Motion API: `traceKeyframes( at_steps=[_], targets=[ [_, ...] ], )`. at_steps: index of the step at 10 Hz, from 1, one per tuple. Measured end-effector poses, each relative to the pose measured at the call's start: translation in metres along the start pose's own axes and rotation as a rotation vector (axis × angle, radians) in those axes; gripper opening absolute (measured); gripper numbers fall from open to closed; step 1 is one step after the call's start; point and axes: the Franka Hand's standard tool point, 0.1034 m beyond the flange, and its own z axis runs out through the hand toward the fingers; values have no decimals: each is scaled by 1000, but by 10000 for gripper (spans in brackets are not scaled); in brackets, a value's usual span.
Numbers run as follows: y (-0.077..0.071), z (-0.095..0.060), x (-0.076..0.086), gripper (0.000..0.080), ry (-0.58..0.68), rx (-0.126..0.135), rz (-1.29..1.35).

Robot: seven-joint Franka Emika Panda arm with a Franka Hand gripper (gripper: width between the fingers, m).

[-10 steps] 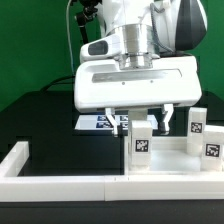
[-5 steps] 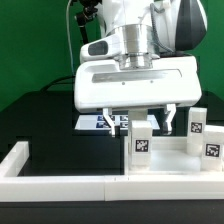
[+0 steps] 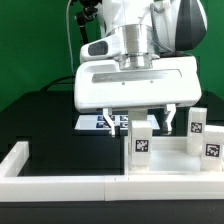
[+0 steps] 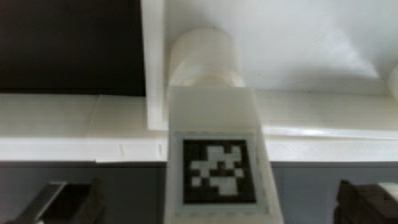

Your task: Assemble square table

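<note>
The square table (image 3: pixel 170 160) sat upturned on the worktop (image 3: pixel 40 125), legs (image 3: pixel 196 123) up, behind the wall bar (image 3: pixel 110 185); the marker board (image 3: pixel 100 123) lay behind it.

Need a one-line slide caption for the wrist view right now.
Open gripper straddling an upright tagged white leg of the square table, fingers clear on both sides.

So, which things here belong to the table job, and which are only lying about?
Part of the job:
- square table top
- tagged legs standing on it
- open pincer

Only lying about:
- white wall bars
- marker board
</note>
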Motion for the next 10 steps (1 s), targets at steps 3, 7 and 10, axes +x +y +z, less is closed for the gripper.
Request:
traceKeyframes(
  at_steps=[3, 7, 10],
  targets=[
    [3, -1, 9, 648, -42, -1, 18],
    [-2, 0, 4, 648, -316, 84, 57],
    [-3, -1, 3, 648, -374, 98, 46]
  ],
)
